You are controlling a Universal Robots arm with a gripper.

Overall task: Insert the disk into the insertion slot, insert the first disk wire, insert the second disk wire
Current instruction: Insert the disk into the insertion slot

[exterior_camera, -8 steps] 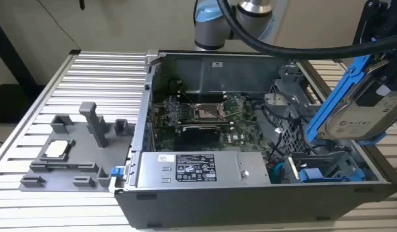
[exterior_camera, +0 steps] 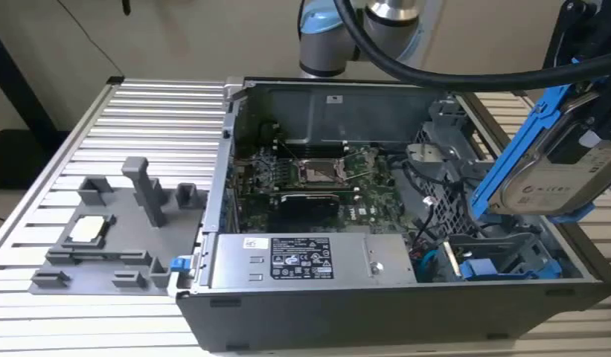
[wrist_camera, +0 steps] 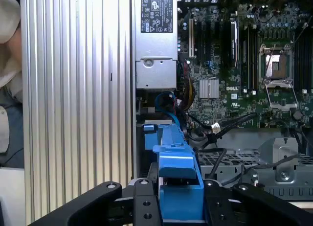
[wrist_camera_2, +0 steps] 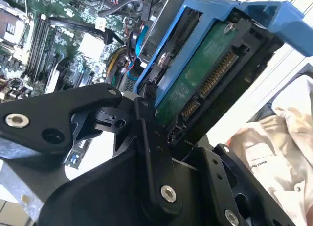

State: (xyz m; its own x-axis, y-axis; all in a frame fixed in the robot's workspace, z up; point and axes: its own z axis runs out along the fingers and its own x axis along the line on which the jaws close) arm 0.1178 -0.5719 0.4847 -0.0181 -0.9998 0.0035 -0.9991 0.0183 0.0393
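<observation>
My gripper (exterior_camera: 595,111) is shut on the disk (exterior_camera: 561,175), a silver-grey drive with a pale label in a bright blue carrier (exterior_camera: 519,149). It hangs tilted above the open computer case's side at the exterior view's right. In the first wrist view the blue carrier (wrist_camera: 178,184) sits clamped between my black fingers (wrist_camera: 142,206). The second wrist view shows the disk's green circuit board (wrist_camera_2: 205,74) and its connector edge. The insertion slot (exterior_camera: 504,249), a grey sheet-metal bay beside a perforated wall (exterior_camera: 446,201), lies below the disk, apart from it.
A grey box with a white sticker (exterior_camera: 295,260) fills the case's near side, the motherboard (exterior_camera: 315,175) behind it. Loose black and blue cables (wrist_camera: 210,128) lie beside the bay. A grey fixture (exterior_camera: 117,230) stands on the ribbed table (exterior_camera: 156,119). A person's pale sleeve (wrist_camera_2: 283,133) is close by.
</observation>
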